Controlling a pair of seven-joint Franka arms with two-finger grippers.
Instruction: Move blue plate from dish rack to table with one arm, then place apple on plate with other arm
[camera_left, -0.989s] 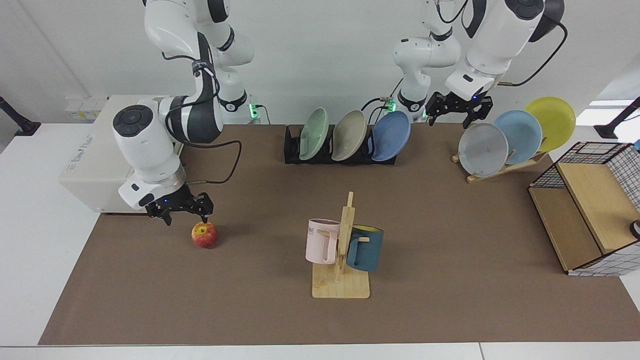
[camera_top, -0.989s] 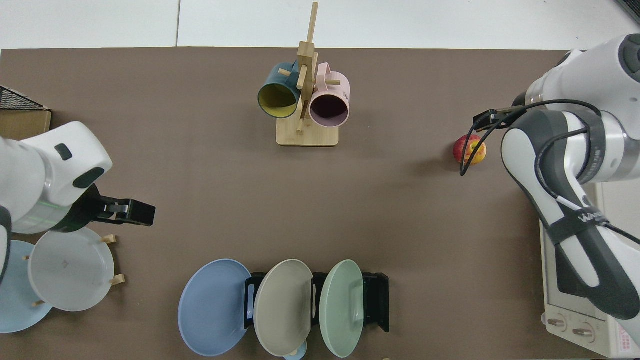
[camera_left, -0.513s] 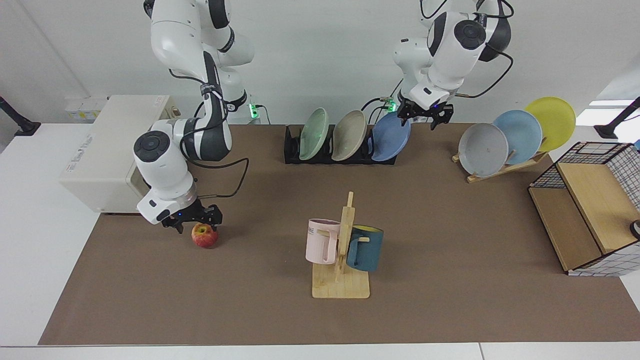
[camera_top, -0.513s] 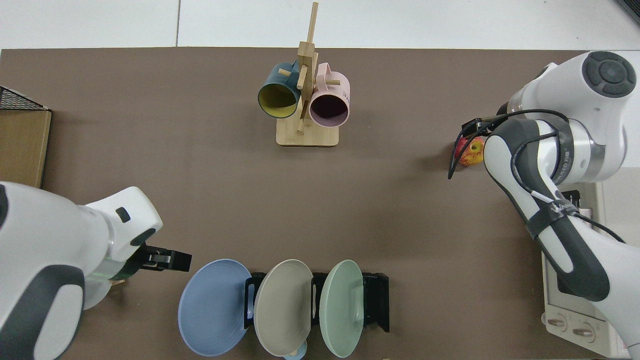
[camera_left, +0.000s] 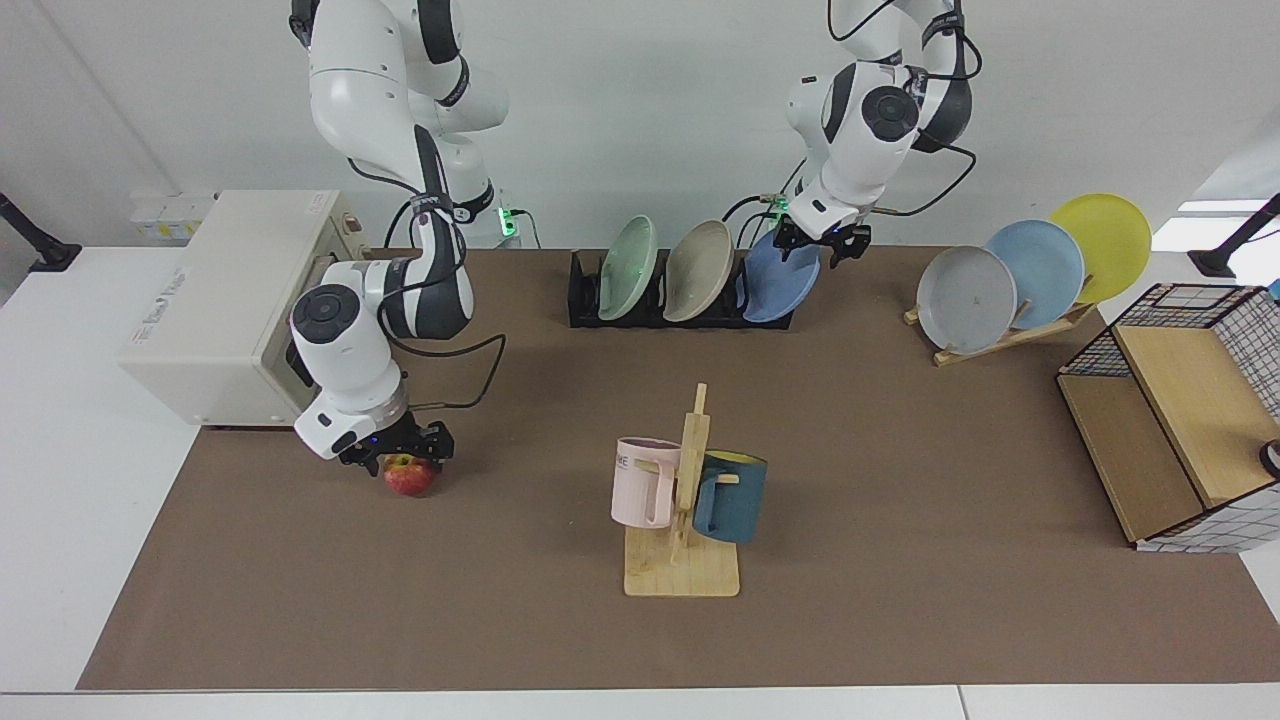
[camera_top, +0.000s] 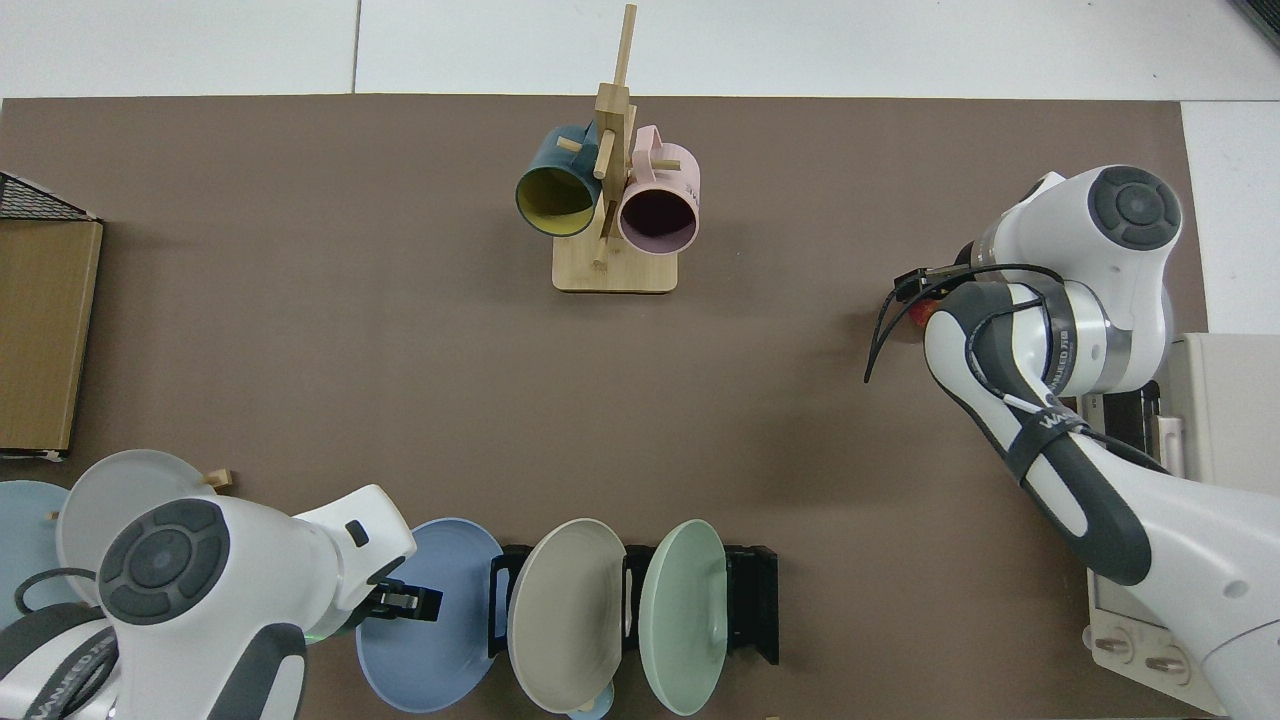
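Note:
The blue plate (camera_left: 775, 285) (camera_top: 430, 650) leans in the end slot of the black dish rack (camera_left: 590, 312) (camera_top: 752, 600) at the back of the table's brown mat (camera_left: 900, 470). My left gripper (camera_left: 821, 247) (camera_top: 402, 602) hangs open at the plate's upper rim, one finger on each side of it. The red apple (camera_left: 409, 480) lies on the mat near the view's left; in the top view only a sliver of the apple (camera_top: 917, 312) shows beside the arm. My right gripper (camera_left: 398, 458) is low over it, open, its fingers straddling the apple's top.
A green plate (camera_left: 630, 255) and a beige plate (camera_left: 698, 258) share the rack. A mug tree (camera_left: 685, 500) with pink and dark-blue mugs stands mid-mat. A wooden stand (camera_left: 1000, 335) holds grey, sky-blue and yellow plates. A wire-and-wood shelf (camera_left: 1170, 420) and a beige appliance (camera_left: 210, 310) flank the mat.
The left gripper has swung from above the wooden plate stand over to the blue plate's rim. The right gripper has come down and closer around the apple.

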